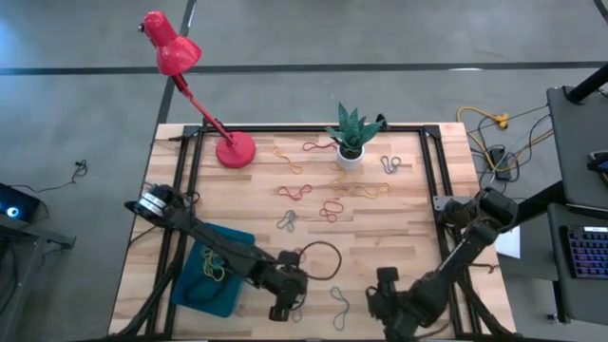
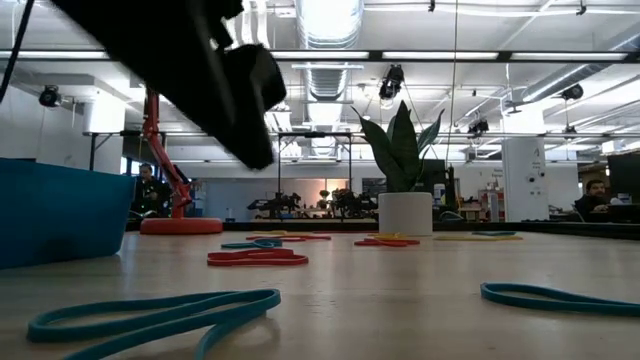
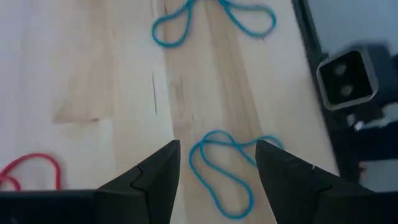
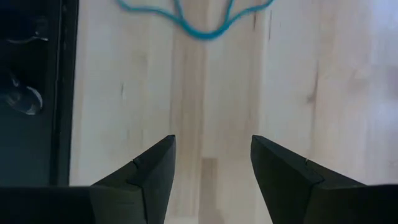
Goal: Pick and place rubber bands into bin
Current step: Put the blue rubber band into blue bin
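Rubber bands in red, yellow, green and grey-blue [image 1: 328, 204] lie scattered over the middle of the wooden table. A large dark loop [image 1: 320, 258] and a grey-blue band [image 1: 340, 304] lie near the near edge. The teal bin [image 1: 214, 275] sits near-left with several bands in it. My left gripper [image 1: 282, 309] [image 3: 217, 165] is open near the near edge, its fingers standing either side of a teal band [image 3: 216, 132] on the wood. My right gripper [image 1: 385, 302] [image 4: 213, 158] is open over bare wood, with a teal band [image 4: 193, 18] ahead of it.
The red lamp's base [image 1: 235, 150] and the white plant pot [image 1: 350, 157] stand near the far edge. A small camera block [image 3: 347, 78] sits at the table's near edge. In the low view a dark arm [image 2: 200, 60] hangs above the table beside the bin wall [image 2: 60, 212].
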`<state>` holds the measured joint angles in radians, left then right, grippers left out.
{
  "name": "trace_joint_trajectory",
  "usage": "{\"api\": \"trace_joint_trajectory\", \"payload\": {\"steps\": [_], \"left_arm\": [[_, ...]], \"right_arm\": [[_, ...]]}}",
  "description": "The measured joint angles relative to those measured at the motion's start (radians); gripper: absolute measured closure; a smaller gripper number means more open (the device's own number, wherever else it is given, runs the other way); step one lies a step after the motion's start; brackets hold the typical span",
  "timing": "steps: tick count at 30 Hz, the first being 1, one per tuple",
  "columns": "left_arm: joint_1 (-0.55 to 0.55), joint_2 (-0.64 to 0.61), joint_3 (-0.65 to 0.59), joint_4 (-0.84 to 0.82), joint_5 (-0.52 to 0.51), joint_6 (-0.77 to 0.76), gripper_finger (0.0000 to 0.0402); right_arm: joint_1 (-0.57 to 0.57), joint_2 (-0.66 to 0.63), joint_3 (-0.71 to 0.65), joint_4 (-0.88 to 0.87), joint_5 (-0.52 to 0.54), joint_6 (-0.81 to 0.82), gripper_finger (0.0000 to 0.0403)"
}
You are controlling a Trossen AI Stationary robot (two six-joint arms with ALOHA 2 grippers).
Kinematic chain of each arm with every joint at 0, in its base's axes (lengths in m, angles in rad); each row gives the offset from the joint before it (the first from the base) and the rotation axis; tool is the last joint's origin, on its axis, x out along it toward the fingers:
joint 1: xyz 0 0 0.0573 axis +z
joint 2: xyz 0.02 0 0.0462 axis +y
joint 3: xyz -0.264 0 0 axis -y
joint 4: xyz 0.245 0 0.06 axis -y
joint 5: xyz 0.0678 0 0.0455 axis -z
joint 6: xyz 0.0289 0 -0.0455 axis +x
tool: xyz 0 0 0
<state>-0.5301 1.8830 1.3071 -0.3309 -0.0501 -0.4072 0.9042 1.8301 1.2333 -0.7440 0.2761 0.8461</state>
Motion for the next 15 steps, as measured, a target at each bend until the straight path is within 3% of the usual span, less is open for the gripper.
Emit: {"api": "trace_joint_trajectory", "payload": {"steps": [15], "left_arm": [[-0.002, 0.147, 0.035, 0.017, -0.036, 0.057, 0.0208]], "right_arm": [[0.14, 0.002, -0.041, -0.097, 0.06, 0.219, 0.0209]]}}
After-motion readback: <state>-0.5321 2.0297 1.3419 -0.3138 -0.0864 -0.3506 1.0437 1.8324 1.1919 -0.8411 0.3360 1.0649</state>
